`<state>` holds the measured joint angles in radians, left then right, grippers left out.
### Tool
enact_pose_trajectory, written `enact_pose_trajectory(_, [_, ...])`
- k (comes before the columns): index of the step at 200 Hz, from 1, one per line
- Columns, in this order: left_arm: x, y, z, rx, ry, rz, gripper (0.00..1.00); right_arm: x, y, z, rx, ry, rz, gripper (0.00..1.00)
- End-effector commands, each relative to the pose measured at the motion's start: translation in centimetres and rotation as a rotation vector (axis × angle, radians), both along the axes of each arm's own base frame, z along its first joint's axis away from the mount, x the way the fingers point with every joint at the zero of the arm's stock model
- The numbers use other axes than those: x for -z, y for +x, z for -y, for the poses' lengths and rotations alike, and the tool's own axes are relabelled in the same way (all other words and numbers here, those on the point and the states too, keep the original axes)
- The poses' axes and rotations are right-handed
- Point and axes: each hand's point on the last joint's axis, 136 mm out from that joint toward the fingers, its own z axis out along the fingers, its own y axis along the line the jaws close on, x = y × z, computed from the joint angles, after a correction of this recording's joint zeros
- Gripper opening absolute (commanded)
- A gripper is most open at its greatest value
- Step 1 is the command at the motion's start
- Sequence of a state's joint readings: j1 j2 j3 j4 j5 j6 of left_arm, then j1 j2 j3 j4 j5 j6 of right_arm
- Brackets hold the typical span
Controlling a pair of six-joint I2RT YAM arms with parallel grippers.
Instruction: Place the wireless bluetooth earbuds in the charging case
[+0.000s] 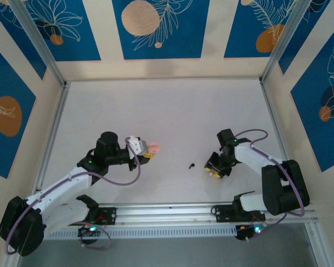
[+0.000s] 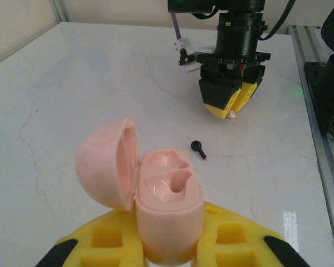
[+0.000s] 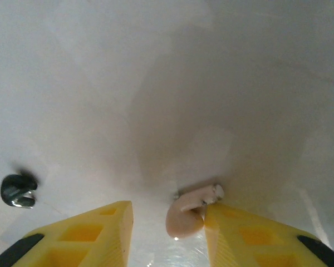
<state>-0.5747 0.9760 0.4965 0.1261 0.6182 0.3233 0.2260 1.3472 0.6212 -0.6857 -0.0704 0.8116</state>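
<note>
My left gripper (image 2: 168, 247) is shut on the pale pink charging case (image 2: 170, 194), held off the table with its lid (image 2: 107, 164) swung open to the left and both wells bare. The black earbud (image 2: 199, 149) lies loose on the table between the two arms, and it lies at the left in the right wrist view (image 3: 18, 190). My right gripper (image 3: 168, 231) points down at the table, jaws open. The pink earbud (image 3: 188, 214) lies between them, touching the right finger (image 3: 239, 233), with a gap to the left finger (image 3: 94, 231).
The white marbled table (image 1: 167, 111) is walled by blue patterned panels. An aluminium rail (image 1: 172, 211) runs along the near edge by the arm bases. From the left wrist, the right gripper (image 2: 229, 108) stands just beyond the black earbud.
</note>
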Motion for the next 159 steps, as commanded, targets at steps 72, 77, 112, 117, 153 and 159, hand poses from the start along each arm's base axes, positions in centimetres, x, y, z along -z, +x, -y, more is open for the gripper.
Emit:
enact_pose_trajectory(72, [-1.5, -0.1, 0.3, 0.015, -0.001, 0.038, 0.12, -1.8, 5.0, -3.5, 0.009, 0.199, 0.118, 0.36])
enact_pose_trajectory(77, [-1.5, -0.1, 0.4, 0.015, -0.001, 0.04, 0.12, -1.8, 5.2, -3.5, 0.01, 0.205, 0.124, 0.36])
enact_pose_trajectory(112, [-1.5, 0.0, 0.5, 0.02, -0.002, 0.04, 0.12, -2.8, 6.3, -4.1, -0.002, 0.226, 0.163, 0.36])
enact_pose_trajectory(117, [-1.5, 0.1, 0.5, 0.019, 0.0, 0.038, 0.12, -3.1, 6.3, -4.0, -0.011, 0.224, 0.165, 0.36])
enact_pose_trajectory(153, [-1.7, 0.1, 0.7, 0.028, 0.006, 0.042, 0.12, -6.8, 6.3, -2.8, -0.163, 0.13, 0.229, 0.39])
enact_pose_trajectory(159, [-1.6, 0.1, 0.6, 0.028, 0.007, 0.041, 0.12, -7.2, 6.5, -2.6, -0.187, 0.12, 0.243, 0.4])
